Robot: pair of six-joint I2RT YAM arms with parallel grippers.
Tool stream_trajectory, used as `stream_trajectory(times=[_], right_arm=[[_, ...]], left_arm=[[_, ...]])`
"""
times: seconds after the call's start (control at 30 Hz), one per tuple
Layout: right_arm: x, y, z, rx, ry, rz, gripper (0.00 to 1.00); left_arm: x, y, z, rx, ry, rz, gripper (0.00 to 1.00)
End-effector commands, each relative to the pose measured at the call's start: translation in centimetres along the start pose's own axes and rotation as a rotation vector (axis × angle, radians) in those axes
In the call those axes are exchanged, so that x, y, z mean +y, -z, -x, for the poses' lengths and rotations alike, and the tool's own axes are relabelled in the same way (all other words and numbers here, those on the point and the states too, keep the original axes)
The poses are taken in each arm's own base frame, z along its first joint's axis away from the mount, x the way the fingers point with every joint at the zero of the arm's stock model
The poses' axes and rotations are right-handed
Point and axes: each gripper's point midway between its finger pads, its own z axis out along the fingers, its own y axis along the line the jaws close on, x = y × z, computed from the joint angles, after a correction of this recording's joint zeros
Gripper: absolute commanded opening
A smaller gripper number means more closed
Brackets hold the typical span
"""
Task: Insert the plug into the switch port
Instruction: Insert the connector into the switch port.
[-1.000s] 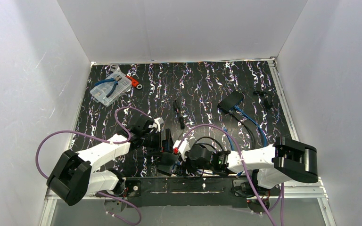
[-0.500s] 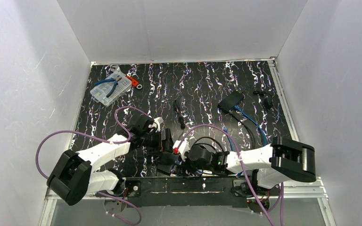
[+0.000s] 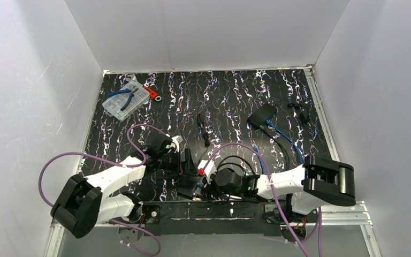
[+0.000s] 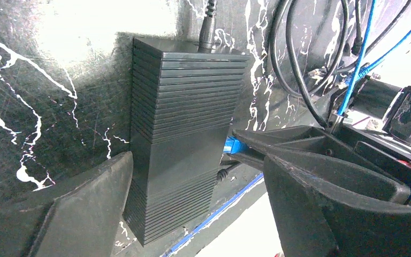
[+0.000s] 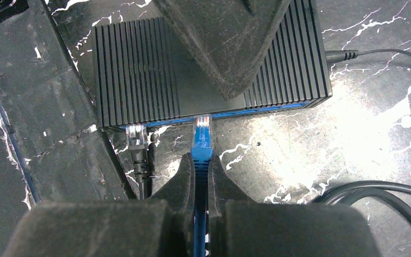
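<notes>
Right gripper (image 5: 200, 160) clenched on the blue cable (image 5: 199, 225) just behind the clear plug (image 5: 202, 128). The plug's long axis runs straight ahead of the jaws, nose pointing at the switch (image 5: 134, 69) port face. Tip at or just inside a port mouth; cannot tell which. Switch lies crosswise to the plug on the tabletop (image 5: 299, 139). Left gripper (image 4: 190, 155) spread wide, straddling the switch, grasping nothing. Likely next push: along the plug's axis.
</notes>
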Motion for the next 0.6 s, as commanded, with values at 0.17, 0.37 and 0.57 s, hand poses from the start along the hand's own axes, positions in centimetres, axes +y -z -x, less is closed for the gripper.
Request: stream_trajectory(times=[0.17,0.37,0.57], right_arm=[[0.0,-0.6,4.6,-0.173,-0.006,-0.034,0.01],[0.0,-0.9,4.7,-0.179,0.003,-0.035,0.01],[0.1,-0.9,5.3,-0.207,0.004,-0.036,0.01]], left_arm=[[-1.4,0.5,-2.9,0.114,0.044,-0.099,0.65],[-1.1,0.3,-3.4,0.145,0.056,-0.094,0.39],[-0.9,0.2,-3.7,0.154,0.059,-0.094,0.27]])
